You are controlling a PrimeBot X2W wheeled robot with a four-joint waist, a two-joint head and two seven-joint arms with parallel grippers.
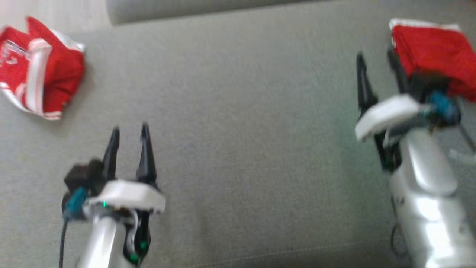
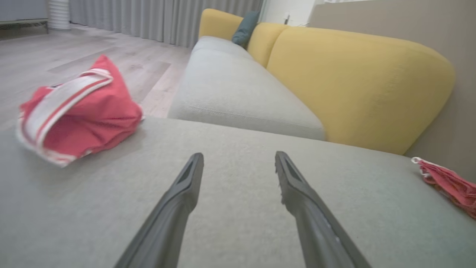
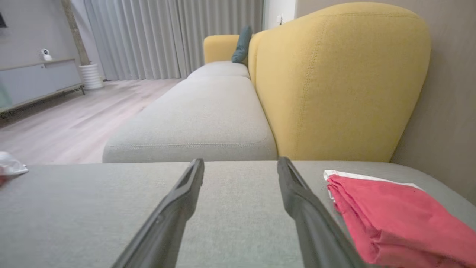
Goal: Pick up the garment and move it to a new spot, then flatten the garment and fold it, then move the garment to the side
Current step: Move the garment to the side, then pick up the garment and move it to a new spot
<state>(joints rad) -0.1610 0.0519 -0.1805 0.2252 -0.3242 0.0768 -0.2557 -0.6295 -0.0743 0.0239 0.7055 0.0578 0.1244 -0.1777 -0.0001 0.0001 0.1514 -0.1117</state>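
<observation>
On the broad grey cushion, a crumpled red garment with white striped trim lies heaped at the far left. It is well apart from a second red piece, which lies folded flat at the far right, just beside the right gripper. The heap looks light, soft and limp, probably a slick sports fabric, so it should sag and slip when lifted, and the raised ridge of banded trim along its top seems the surest place to pinch. The left gripper and the right one both have their fingers spread apart, holding nothing.
</observation>
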